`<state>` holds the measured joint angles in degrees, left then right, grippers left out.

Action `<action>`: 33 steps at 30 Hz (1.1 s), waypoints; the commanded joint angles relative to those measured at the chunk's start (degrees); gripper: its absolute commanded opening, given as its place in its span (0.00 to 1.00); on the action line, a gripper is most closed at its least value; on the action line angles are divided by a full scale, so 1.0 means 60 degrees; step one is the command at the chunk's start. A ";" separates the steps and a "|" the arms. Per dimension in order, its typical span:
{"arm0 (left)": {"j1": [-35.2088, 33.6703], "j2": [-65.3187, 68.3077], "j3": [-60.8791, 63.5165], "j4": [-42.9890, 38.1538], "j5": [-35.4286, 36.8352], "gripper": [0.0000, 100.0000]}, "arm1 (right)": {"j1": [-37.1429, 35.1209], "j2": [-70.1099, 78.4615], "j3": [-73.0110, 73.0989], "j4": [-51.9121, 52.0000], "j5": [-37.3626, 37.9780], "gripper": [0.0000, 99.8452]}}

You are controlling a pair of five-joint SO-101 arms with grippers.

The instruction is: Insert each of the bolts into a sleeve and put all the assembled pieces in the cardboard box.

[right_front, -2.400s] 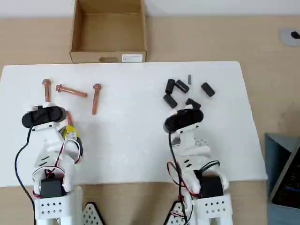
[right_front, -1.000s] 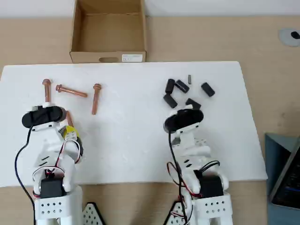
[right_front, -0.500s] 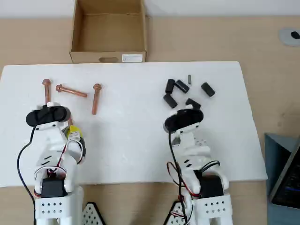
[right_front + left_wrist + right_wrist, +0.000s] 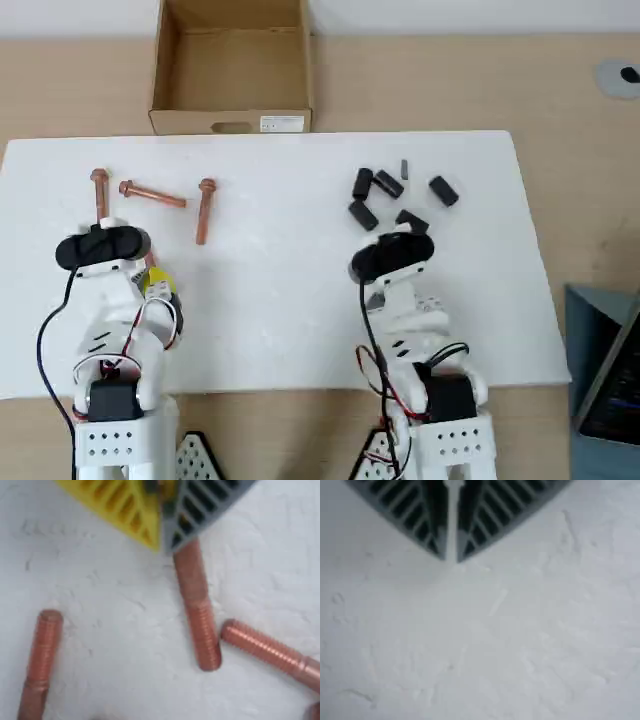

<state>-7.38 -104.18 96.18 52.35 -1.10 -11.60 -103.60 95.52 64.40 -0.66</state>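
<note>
White mat (image 4: 280, 300) below: wrist views show left end effector (image 4: 167, 537) closed next to a bolt (image 4: 198, 615), right end effector (image 4: 451, 552) pinched shut.

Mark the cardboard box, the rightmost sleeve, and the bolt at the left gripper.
cardboard box (image 4: 190, 120): high view, front wall.
rightmost sleeve (image 4: 443, 190): high view, its middle.
bolt (image 4: 196, 607): left wrist view, mid-shank.

A wooden table (image 4: 580, 150) carries a white mat (image 4: 280, 310) and, at its far edge, an open box (image 4: 190, 120). Near the mat's far-left corner lie three bolts (image 4: 152, 194), a fourth bolt (image 4: 197, 615) just nearer; black sleeves (image 4: 388, 184) cluster toward its far-right corner
</note>
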 commanded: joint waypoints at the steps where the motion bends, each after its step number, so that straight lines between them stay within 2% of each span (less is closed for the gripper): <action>1: 0.0029 -0.0066 0.0103 -0.0147 -0.0029 0.01 | 0.0110 -0.1062 -0.1077 0.0220 0.0015 0.01; 8: 0.0029 -0.0051 -0.0923 -0.0059 -0.0015 0.01 | 0.0330 -0.1033 -0.2059 0.0894 0.0044 0.01; 13: 0.0059 -0.0051 -0.1890 0.1128 -0.0015 0.01 | 0.1077 -0.0315 -0.3099 0.0923 0.0059 0.01; 17: 0.0059 -0.0051 -0.2652 0.1788 -0.0015 0.01 | 0.1136 0.1795 -0.4652 0.0923 0.0015 0.01; 22: 0.0059 0.0667 -0.3385 0.1846 -0.0044 0.01 | 0.1282 0.5414 -0.7407 0.1084 0.0000 0.01; 33: 0.0059 0.6308 -0.6637 0.1832 -0.0059 0.01 | 0.2718 1.1993 -1.3282 0.2623 0.0117 0.01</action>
<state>-7.38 -74.81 64.00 63.25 -1.01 3.16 -39.25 26.42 77.41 -0.66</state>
